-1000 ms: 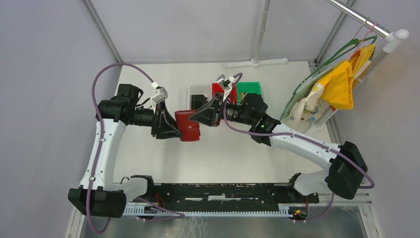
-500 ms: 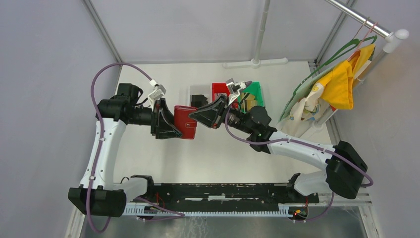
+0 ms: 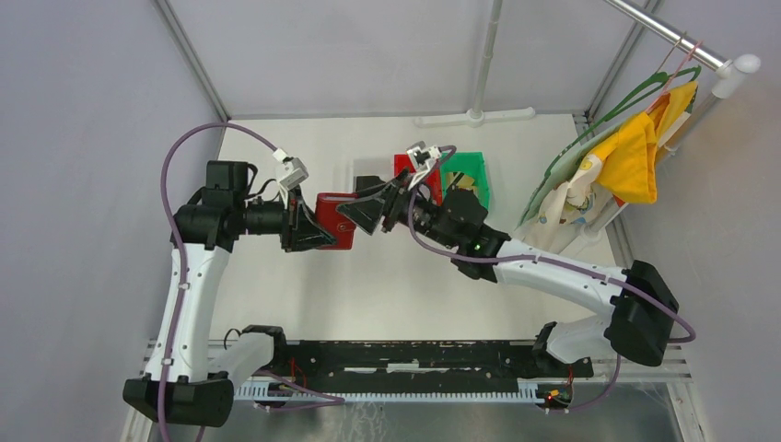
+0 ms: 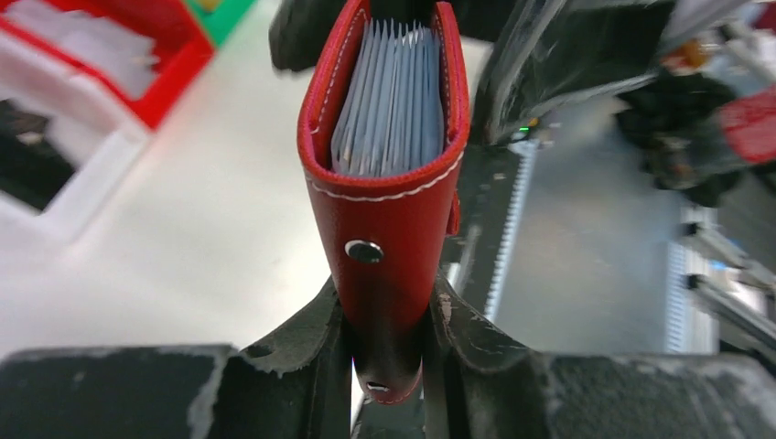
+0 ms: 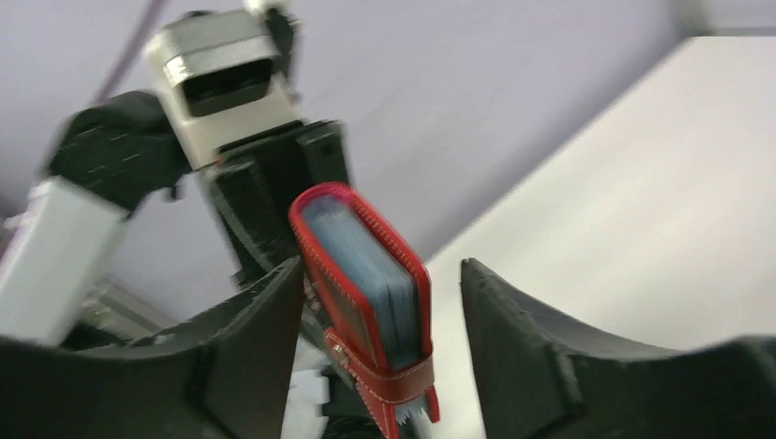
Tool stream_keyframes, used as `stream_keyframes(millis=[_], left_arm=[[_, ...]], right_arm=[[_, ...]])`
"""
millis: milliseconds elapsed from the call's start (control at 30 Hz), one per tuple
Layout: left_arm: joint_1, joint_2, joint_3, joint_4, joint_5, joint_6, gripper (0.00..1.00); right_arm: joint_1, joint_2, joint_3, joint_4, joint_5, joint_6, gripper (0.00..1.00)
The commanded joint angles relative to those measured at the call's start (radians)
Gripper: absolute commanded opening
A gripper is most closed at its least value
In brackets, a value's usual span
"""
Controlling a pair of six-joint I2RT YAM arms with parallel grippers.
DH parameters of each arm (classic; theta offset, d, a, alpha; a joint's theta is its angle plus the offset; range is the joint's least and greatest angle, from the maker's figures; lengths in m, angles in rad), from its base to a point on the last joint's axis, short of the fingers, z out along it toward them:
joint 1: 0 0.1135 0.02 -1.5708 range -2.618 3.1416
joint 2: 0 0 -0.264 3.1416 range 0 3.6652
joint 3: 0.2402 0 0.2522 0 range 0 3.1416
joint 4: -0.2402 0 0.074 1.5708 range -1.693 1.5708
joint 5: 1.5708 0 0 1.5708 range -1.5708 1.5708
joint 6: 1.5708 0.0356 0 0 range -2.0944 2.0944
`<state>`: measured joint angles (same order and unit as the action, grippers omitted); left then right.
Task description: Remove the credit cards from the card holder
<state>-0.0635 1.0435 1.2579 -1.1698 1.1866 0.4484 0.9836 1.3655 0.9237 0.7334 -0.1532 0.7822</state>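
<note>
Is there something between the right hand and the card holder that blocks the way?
Nothing visible does. The left hand grips the card holder, and the open right hand has one finger on each side of it.

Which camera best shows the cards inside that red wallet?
Left wrist: it looks straight into the card holder, its grey plastic sleeves sharp. The right wrist view shows them blurred; the top view shows only the red cover.
</note>
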Motion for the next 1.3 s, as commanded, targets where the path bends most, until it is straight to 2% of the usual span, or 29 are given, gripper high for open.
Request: stream_keyframes(millis=[0,67,133,400,667,933,1267], left_arm=[[-0.001,-0.081,-0.041,0.245,-0.249,-0.125,0.02],[-0.001,-0.101,-0.067,0.304,-0.344,-0.141,0.02],[-0.002,-0.105,-0.086,0.339,-0.404,-0.141,0.02],[-0.025,-0.096,-0.159,0.403,-0.546,-0.177,0.02],[-0.145,-0.103,-0.204,0.472,-0.669,-0.237,0.02],[-0.165,-0.097,-0.195,0.476,-0.651,-0.249,0.02],[-0.165,-0.103,-0.177,0.448,-0.560,-0.248,0.02]], right_arm=[[0.004,-0.005,0.230,-0.571,0.284,-0.102,0.77],[0.011,0.011,0.285,-0.725,0.379,-0.092,0.80],[0.025,0.017,0.291,-0.792,0.424,-0.070,0.81],[0.133,0.080,0.360,-0.832,0.514,-0.042,0.68],[0.164,0.224,0.518,-0.862,0.479,-0.028,0.64],[0.164,0.257,0.549,-0.908,0.552,-0.026,0.56],[0.164,0.244,0.546,-0.942,0.659,-0.038,0.48]])
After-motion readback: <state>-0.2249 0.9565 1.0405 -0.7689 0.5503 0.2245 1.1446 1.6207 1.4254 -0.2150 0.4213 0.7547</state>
